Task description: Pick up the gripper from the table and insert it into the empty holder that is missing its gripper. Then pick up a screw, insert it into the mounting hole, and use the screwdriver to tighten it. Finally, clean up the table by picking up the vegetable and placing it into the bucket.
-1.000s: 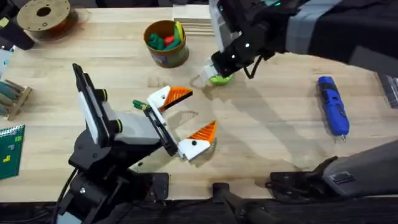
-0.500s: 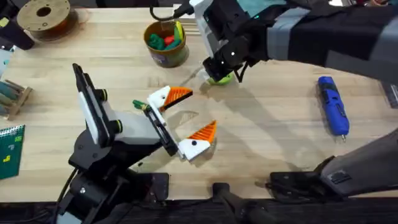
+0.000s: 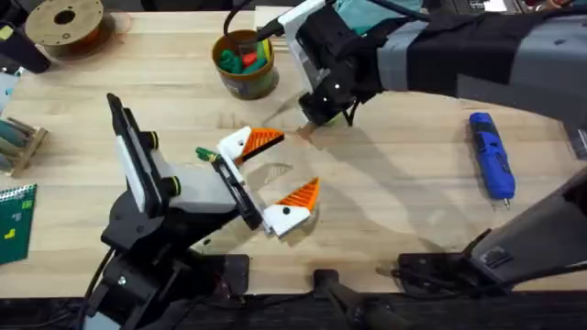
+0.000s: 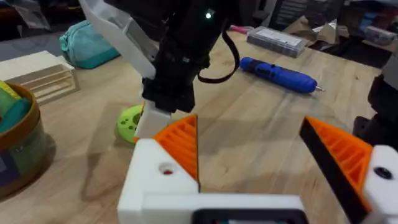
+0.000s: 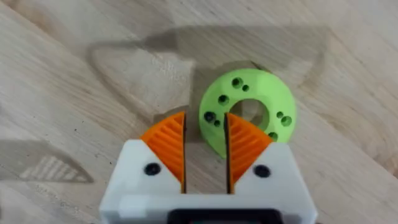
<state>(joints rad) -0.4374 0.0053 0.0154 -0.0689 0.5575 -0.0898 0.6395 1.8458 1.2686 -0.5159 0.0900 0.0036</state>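
The right claw [image 5: 205, 146] is seen open by the rim of the green ring [image 5: 249, 109], with the bucket [image 3: 245, 64] close beside it across the counter [image 3: 404, 211].

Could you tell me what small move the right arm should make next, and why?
Probably lower a little toward the green ring before closing on it. The right gripper is open by the rim of the green ring, low over the wood and short of the bucket's rim, so opening now would likely drop the ring on the table.
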